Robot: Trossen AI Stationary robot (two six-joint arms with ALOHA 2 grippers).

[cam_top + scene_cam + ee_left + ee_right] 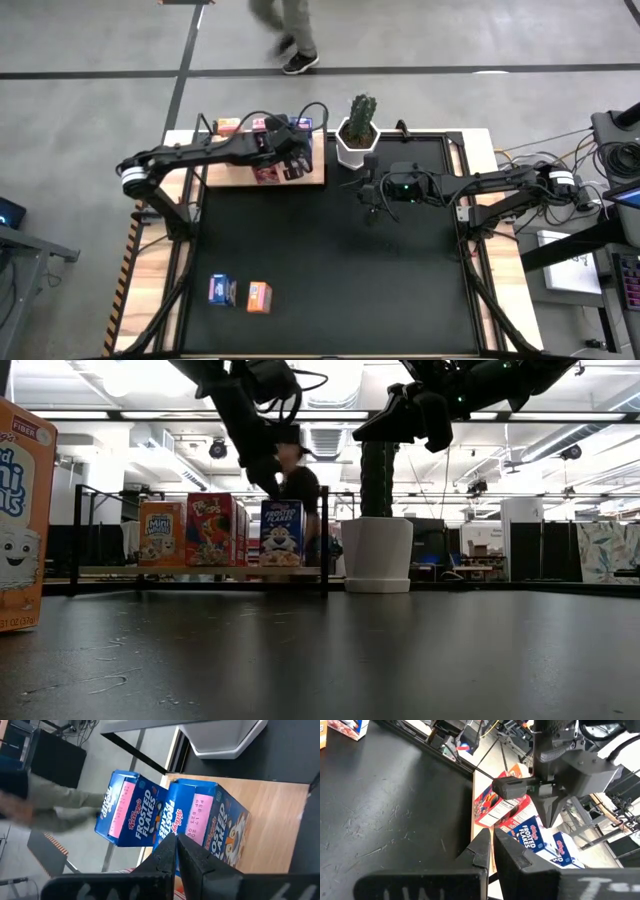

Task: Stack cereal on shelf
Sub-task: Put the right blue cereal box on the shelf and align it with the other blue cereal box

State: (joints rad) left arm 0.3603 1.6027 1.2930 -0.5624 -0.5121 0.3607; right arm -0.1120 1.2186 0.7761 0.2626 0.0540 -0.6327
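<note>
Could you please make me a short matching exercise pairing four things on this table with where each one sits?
Things:
1. left gripper
2. right gripper
3. plant pot
4. orange box

Places:
A. on the black mat, near edge, beside a blue box
B. over the shelf
C. standing just right of the shelf
D. over the mat, just in front of the plant pot

Pairs: 1-B, 2-D, 3-C, 4-A

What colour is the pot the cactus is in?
White. The plant pot shows best in the low view.
</note>
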